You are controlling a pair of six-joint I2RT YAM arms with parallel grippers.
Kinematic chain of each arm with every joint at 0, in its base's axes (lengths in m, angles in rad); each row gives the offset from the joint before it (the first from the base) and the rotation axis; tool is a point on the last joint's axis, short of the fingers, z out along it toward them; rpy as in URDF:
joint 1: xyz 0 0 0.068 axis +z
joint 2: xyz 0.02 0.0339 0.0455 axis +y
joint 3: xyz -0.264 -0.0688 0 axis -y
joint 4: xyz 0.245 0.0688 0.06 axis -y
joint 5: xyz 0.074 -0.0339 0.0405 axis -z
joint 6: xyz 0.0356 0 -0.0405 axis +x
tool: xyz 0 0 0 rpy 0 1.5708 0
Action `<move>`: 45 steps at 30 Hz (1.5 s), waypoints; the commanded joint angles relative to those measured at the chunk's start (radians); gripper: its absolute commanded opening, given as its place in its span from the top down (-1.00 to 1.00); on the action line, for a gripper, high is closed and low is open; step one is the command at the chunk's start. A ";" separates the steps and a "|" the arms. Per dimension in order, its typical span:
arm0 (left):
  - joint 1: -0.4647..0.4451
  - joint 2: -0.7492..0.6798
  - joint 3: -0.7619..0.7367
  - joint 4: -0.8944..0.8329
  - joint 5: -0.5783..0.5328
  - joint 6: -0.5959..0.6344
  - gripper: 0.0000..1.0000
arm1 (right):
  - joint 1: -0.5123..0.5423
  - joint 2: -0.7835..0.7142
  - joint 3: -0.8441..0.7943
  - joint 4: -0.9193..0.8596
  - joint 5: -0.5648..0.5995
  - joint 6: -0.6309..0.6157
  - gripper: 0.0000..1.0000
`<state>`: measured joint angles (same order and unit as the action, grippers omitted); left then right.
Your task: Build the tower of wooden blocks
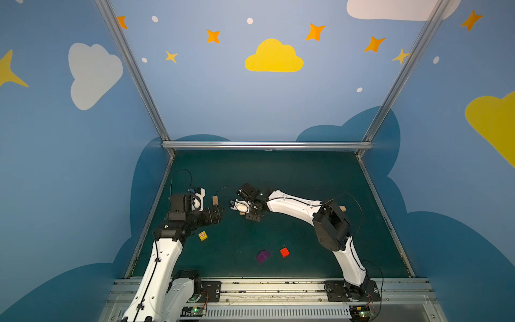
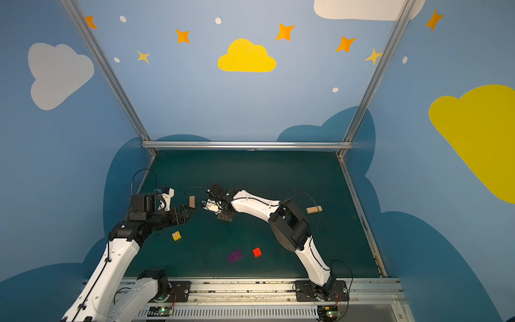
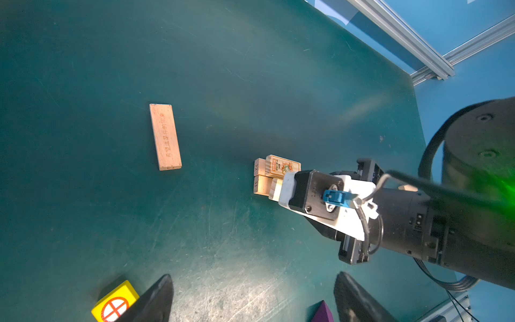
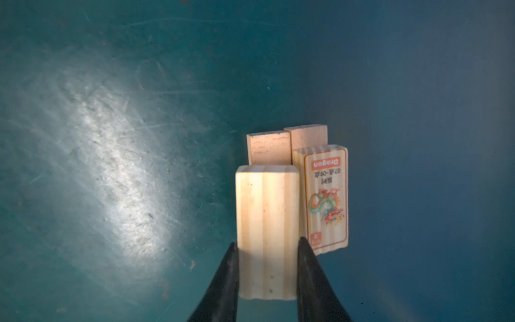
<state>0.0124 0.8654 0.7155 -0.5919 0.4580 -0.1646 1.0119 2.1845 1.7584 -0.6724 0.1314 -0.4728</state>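
Right gripper [image 4: 267, 245], mine: was clamped on a plain plank [image 4: 266, 209], held beside the printed plank [image 4: 326, 195] atop two base planks [image 4: 269, 149]. Tower [image 3: 262, 184]: second layer, mid worktop [image 1: 292, 178]. Left gripper [image 3: 255, 278]: gaped, empty. Outstanding, I judged: near plank [image 3: 165, 136], far plank [image 2: 314, 209], yellow cube [image 1: 203, 235], purple triangular prism [image 1: 263, 256], red cube [image 1: 284, 252].
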 commanded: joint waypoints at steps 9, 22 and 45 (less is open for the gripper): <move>-0.005 0.004 0.006 -0.012 0.005 0.004 -0.79 | 0.008 0.027 0.048 0.000 0.010 -0.006 0.42; -0.006 -0.005 0.004 -0.011 0.002 0.004 -0.79 | 0.009 0.025 0.044 -0.006 -0.003 -0.001 0.41; -0.015 0.005 0.004 -0.014 0.002 0.002 -0.79 | 0.005 0.023 0.029 -0.007 0.004 -0.003 0.44</move>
<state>0.0013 0.8688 0.7155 -0.5919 0.4583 -0.1646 1.0145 2.1956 1.7821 -0.6697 0.1394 -0.4763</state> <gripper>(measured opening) 0.897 0.285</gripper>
